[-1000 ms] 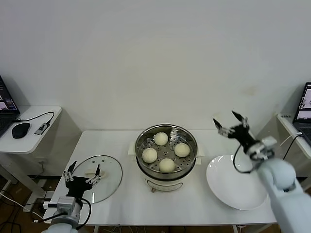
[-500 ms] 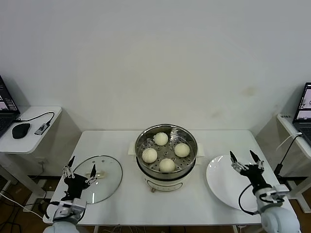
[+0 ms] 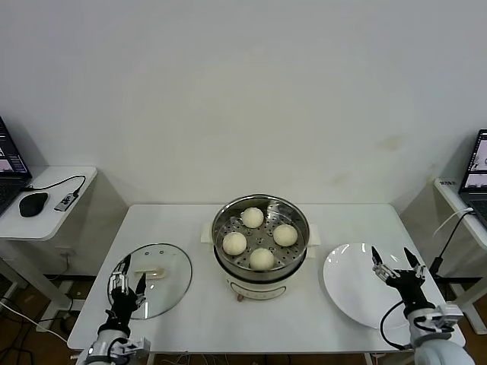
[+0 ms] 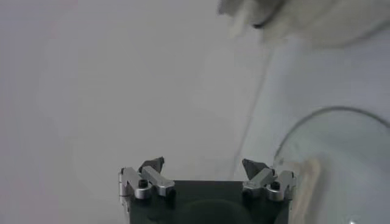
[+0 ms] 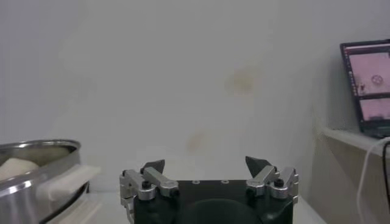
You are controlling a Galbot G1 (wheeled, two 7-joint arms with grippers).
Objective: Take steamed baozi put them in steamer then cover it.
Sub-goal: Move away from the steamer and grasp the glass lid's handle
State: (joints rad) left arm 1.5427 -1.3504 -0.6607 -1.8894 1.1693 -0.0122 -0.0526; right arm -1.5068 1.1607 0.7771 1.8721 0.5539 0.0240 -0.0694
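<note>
Several cream-white baozi (image 3: 261,258) lie on the perforated tray inside the shiny steamer (image 3: 297,215) at the table's middle; its rim shows in the right wrist view (image 5: 36,159). The clear glass cover (image 3: 171,281) with its cream handle (image 3: 150,273) lies flat on the table at the left; it also shows in the left wrist view (image 4: 341,152). My left gripper (image 3: 125,280) is open and empty over the cover's near left edge. My right gripper (image 3: 396,262) is open and empty at the right, above the white plate's right side.
A flat white plate (image 3: 350,285) lies right of the steamer. A side table (image 3: 65,217) with a mouse (image 3: 33,204) and a cable stands at the far left. A laptop (image 3: 476,163) stands at the far right, also in the right wrist view (image 5: 365,88).
My right arm has dropped from high near the wall down to the table's right front over the plate. My left gripper has shifted slightly right and turned above the cover's edge.
</note>
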